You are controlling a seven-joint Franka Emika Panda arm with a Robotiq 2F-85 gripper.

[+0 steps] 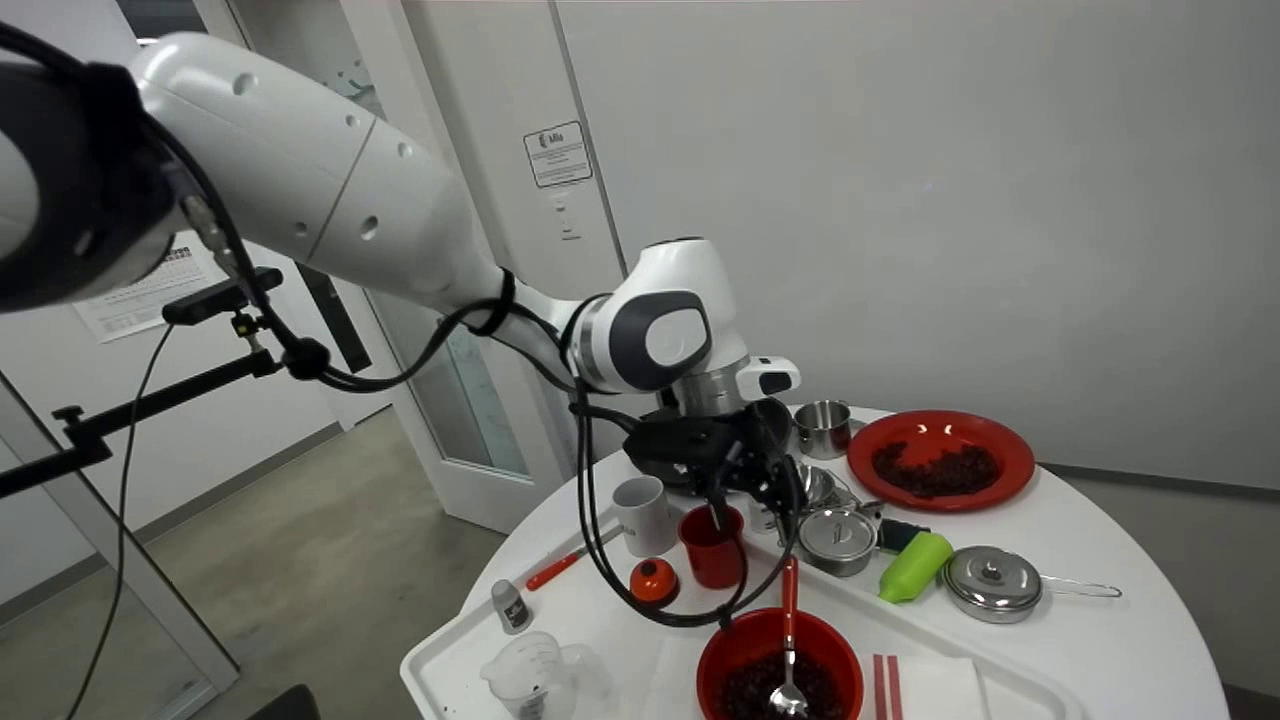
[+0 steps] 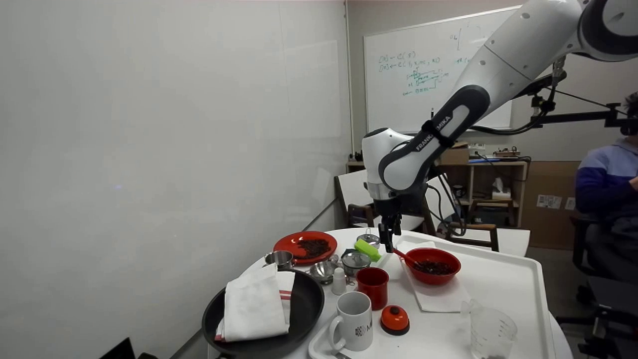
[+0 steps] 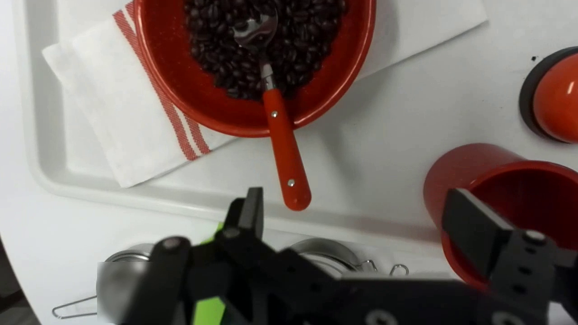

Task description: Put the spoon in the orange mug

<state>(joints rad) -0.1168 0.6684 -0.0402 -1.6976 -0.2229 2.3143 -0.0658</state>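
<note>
The spoon (image 3: 289, 162) has a red-orange handle and a metal head. Its head lies on dark beans in the red bowl (image 3: 356, 76) and its handle leans out over the rim. It also shows in both exterior views (image 1: 790, 610) (image 2: 404, 257). The orange mug, a red-orange cup (image 3: 469, 167), stands upright on the tray, also in both exterior views (image 1: 712, 555) (image 2: 373, 286). My gripper (image 3: 354, 196) is open and empty, pointing down. In the wrist view the handle's end lies just beyond the left finger's tip, between the fingers; the right finger overlaps the mug.
A white tray (image 2: 541, 284) holds the bowl, a folded cloth (image 3: 131, 131), an orange-red bell-like object (image 1: 653, 580), a white mug (image 2: 355, 319) and a clear measuring cup (image 2: 491, 329). Beside it are small metal pots (image 1: 838, 540), a green bottle (image 1: 917, 567) and a red plate (image 1: 940, 450).
</note>
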